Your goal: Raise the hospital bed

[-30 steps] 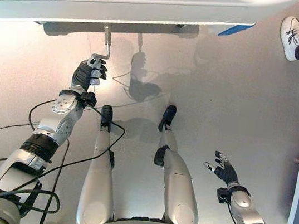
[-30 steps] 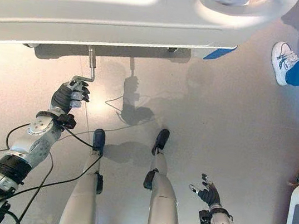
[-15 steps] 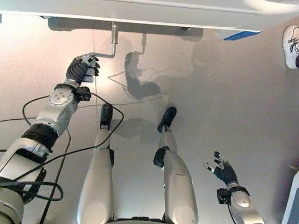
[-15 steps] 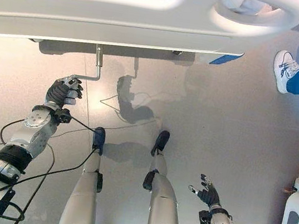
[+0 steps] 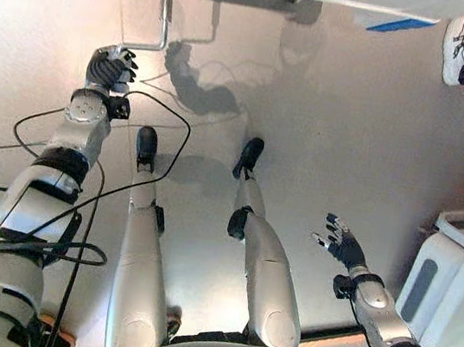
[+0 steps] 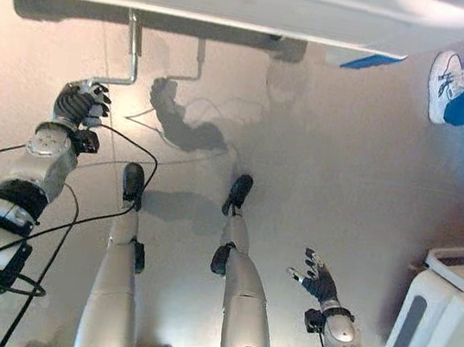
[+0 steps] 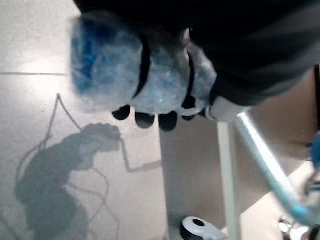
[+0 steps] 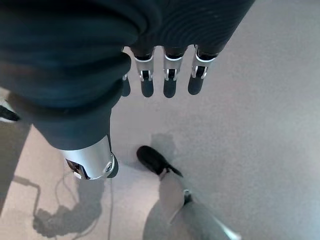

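**A:** Where's the crank on that bed?

**B:** The bent silver metal crank handle (image 5: 153, 31) hangs below the white hospital bed frame (image 6: 240, 0) along the top edge. The left hand (image 5: 108, 68) has its fingers curled round the crank's end.

**A:** And the other one?

**B:** The right hand (image 6: 316, 282) hangs loose over the grey floor (image 5: 351, 139), fingers spread, holding nothing. A person's white sneaker (image 5: 462, 38) is off at the right.
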